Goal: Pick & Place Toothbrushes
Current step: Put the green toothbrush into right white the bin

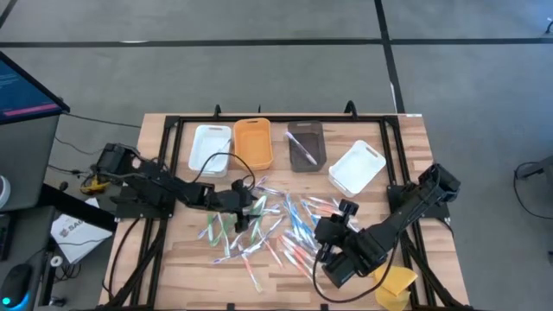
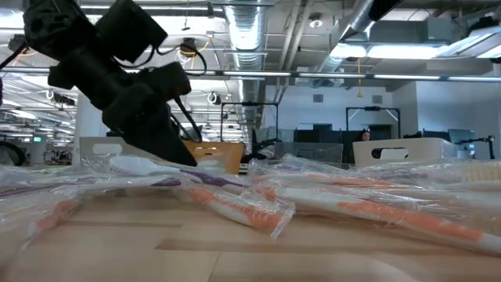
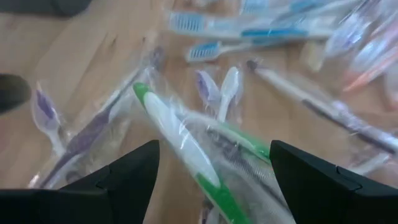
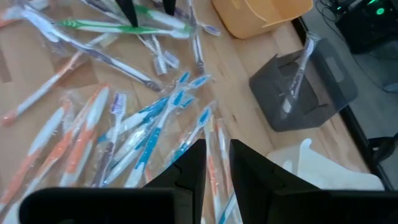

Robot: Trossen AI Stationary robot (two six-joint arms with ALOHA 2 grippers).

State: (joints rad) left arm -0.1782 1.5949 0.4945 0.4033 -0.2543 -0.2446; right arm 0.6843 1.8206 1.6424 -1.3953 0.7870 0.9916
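My left gripper [image 1: 246,210] stands over the counter [image 1: 173,259] at its centre, fingers spread wide and holding nothing; between them, in my left wrist view, lies a green-and-white toothbrush [image 3: 180,140] in a clear wrapper, flat on the wood and not clamped. My right gripper [image 1: 339,220] hangs at about five o'clock from the counter's centre; its fingers [image 4: 189,163] stand nearly together with a narrow gap, and I see nothing between them — whether they count as closed I cannot tell.

The toothbrushes [image 1: 276,225] — wrapped, with blue, green, orange-pink and purple handles — lie scattered across the middle of the counter, many overlapping; a cluster of blue-handled ones [image 4: 158,121] lies ahead of my right gripper, orange ones [image 4: 74,140] just beside them.

Along the twelve o'clock edge stand four trays: a white tray [image 1: 210,147] at eleven o'clock; an orange tray [image 1: 253,145] touching it at twelve; a dark tray [image 1: 305,147] at one o'clock with one wrapped toothbrush [image 4: 297,74] lying in it, tilted against the wall; a second white tray [image 1: 357,168] at two o'clock, turned askew. A yellow lump [image 1: 395,285] sits at five o'clock by the counter's edge, near my right arm.
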